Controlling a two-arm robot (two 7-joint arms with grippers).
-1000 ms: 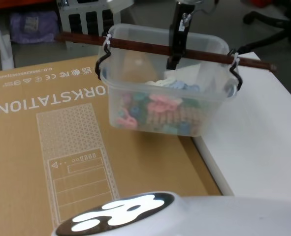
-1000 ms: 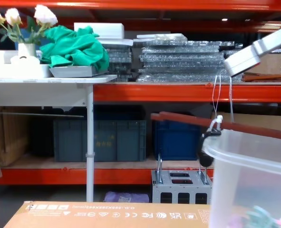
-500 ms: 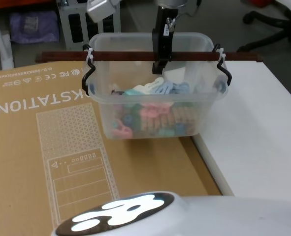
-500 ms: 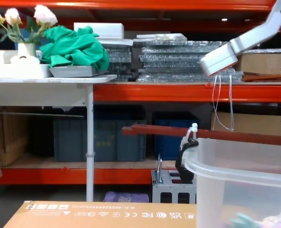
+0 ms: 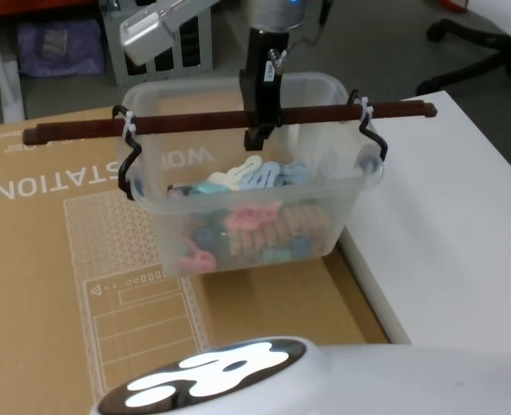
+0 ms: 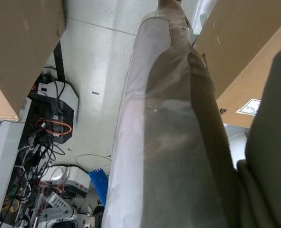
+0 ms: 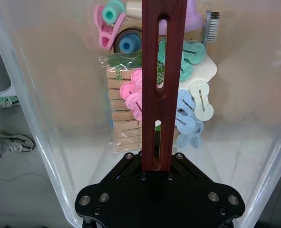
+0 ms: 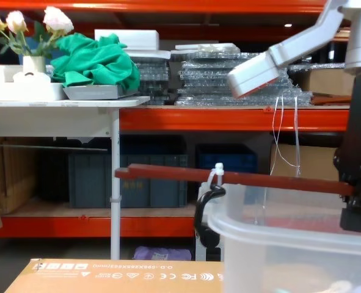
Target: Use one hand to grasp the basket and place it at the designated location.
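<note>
Basket (image 5: 164,233) hanging upright, bar handle (image 5: 186,124) running left-right, right gripper (image 5: 258,134) clamped mid-bar

I count one basket (image 5: 156,216) with one handle (image 5: 186,124), one right gripper (image 5: 259,130), several boxes (image 5: 47,285), two crates (image 8: 131,180) and three flowers (image 8: 58,19).

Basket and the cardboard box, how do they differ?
The basket is translucent whitish plastic; the cardboard box is opaque brown with white print. The basket hangs by its handle from the right gripper; the box lies flat. The basket is open-topped, showing coloured pegs; the box shows a closed top. Both are rectangular.
</note>
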